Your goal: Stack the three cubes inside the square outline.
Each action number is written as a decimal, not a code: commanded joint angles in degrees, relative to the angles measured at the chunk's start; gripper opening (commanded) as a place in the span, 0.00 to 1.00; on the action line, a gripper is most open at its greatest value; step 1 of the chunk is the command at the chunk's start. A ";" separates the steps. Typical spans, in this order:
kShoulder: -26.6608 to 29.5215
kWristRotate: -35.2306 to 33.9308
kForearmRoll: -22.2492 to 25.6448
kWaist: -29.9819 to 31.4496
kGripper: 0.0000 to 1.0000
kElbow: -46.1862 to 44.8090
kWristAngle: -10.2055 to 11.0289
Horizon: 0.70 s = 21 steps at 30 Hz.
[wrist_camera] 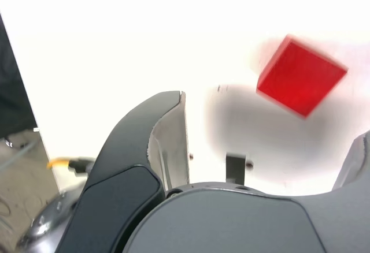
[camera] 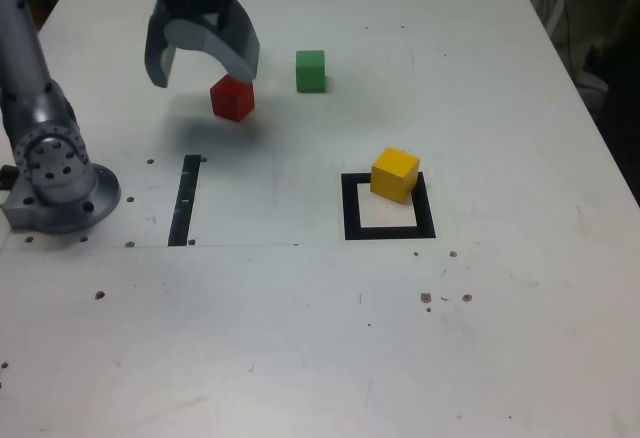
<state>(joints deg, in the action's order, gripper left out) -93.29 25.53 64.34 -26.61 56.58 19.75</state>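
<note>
- The gripper (camera: pixel 203 66) hangs over the far side of the white table (camera: pixel 300 338), jaws spread wide and holding nothing.
- The red cube (camera: pixel 232 97) sits just below and beside the jaw tip nearer the exterior view's right, not between the jaws; whether that tip touches it cannot be told. In the wrist view the red cube (wrist_camera: pixel 300 77) is blurred and lies clear ahead of the claw.
- The green cube (camera: pixel 310 70) rests near it, toward the exterior view's right, a clear gap between the two.
- The yellow cube (camera: pixel 395 174) sits in the square outline (camera: pixel 351 208), crowding its far right corner and overlapping the black border there.
- Bare white shows inside the outline on the near side.
- The black strip (camera: pixel 184 200) lies beside the arm's base (camera: pixel 55 183).
- Wide open tabletop in the foreground.
</note>
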 commanded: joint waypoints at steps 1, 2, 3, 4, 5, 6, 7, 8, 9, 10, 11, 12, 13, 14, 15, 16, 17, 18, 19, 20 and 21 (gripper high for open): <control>-0.65 0.77 -1.02 -0.19 1.00 -0.40 0.89; -1.08 1.24 -1.55 -0.29 1.00 -0.58 1.38; -1.63 1.72 -2.02 -0.41 1.00 -0.72 1.85; -2.33 2.18 -2.40 -0.54 1.00 -0.81 2.29; -3.16 2.59 -2.70 -0.67 1.00 -0.80 2.63; -4.09 2.99 -2.98 -0.76 1.00 -0.69 2.88; -5.33 3.50 -3.49 -0.83 1.00 -0.52 3.05; -6.23 3.83 -3.92 -0.87 1.00 -0.39 3.11; -7.06 4.08 -4.33 -0.90 1.00 -0.27 3.15; -7.79 4.28 -4.72 -0.90 1.00 -0.15 3.18; -8.35 4.43 -5.13 -0.90 1.00 -0.05 3.19; -8.77 4.55 -5.60 -0.90 0.99 0.00 3.19; -9.07 4.64 -6.03 -0.90 0.99 0.01 3.19; -9.32 4.73 -6.36 -0.90 0.99 0.01 3.19; -9.49 4.79 -6.61 -0.90 0.98 0.01 3.19; -9.59 4.83 -6.83 -0.90 0.97 -0.02 3.19; -9.64 4.85 -7.03 -0.90 0.96 -0.05 3.18; -9.70 4.88 -7.18 -0.90 0.94 -0.10 3.15; -9.75 4.89 -7.25 -0.90 0.91 -0.16 3.10; -9.79 4.91 -7.31 -0.90 0.88 -0.21 3.04; -9.81 4.93 -7.38 -0.90 0.85 -0.26 2.99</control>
<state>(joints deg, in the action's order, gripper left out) -102.92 30.33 57.09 -27.43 56.40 22.78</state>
